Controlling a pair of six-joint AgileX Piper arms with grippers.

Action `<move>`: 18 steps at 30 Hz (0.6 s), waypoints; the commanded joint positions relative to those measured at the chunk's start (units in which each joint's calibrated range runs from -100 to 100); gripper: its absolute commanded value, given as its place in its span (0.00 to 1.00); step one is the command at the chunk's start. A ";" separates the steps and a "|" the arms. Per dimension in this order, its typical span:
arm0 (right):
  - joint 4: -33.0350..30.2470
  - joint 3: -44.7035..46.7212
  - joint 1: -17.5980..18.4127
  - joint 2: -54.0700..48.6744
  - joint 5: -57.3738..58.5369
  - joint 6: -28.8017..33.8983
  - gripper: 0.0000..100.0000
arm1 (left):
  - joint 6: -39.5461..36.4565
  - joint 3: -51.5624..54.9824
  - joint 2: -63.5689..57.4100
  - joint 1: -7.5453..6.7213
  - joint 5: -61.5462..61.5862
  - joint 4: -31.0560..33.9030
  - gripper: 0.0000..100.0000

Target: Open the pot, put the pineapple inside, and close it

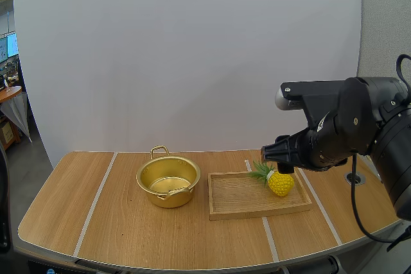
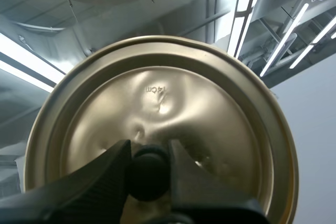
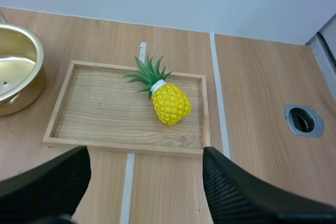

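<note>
The left claw point(image 2: 149, 149) pinches the lid point(image 2: 168, 87) by its knob point(image 2: 149, 176); a weak grip could drop it. The pot point(image 1: 168, 198) stands open. The pineapple point(image 1: 280, 183) lies in the tray point(image 1: 244, 200). The right claw point(image 3: 144, 156) hangs above it, wide open and empty. A bump could roll the pineapple away.
</note>
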 commanded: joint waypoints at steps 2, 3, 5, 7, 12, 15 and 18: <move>0.43 -0.45 -0.18 0.56 -2.34 -10.20 1.00 | -0.53 -0.50 -0.19 -0.22 -7.70 -0.02 0.00; -0.10 -0.45 -0.18 1.14 -2.34 -11.00 1.00 | -0.53 -0.50 -0.19 -0.22 -7.70 -0.02 0.00; -0.95 -0.45 -0.18 3.41 -2.34 -12.53 1.00 | -0.53 -0.50 -0.19 -0.22 -7.70 -0.02 0.00; -1.41 -0.45 -0.18 5.94 -2.09 -13.33 1.00 | -0.53 -0.50 -0.19 -0.22 -7.70 -0.02 0.00; 0.73 -0.45 -0.18 12.51 -2.52 -17.40 1.00 | -0.53 -0.50 -0.19 -0.22 -7.70 -0.02 0.00; 1.46 -0.45 -0.18 15.51 -3.37 -20.18 1.00 | -0.53 -0.50 -0.19 -0.22 -7.70 -0.02 0.00; 1.46 -0.45 -0.18 17.93 -5.32 -21.57 1.00 | -0.53 -0.50 -0.19 -0.22 -7.70 -0.02 0.00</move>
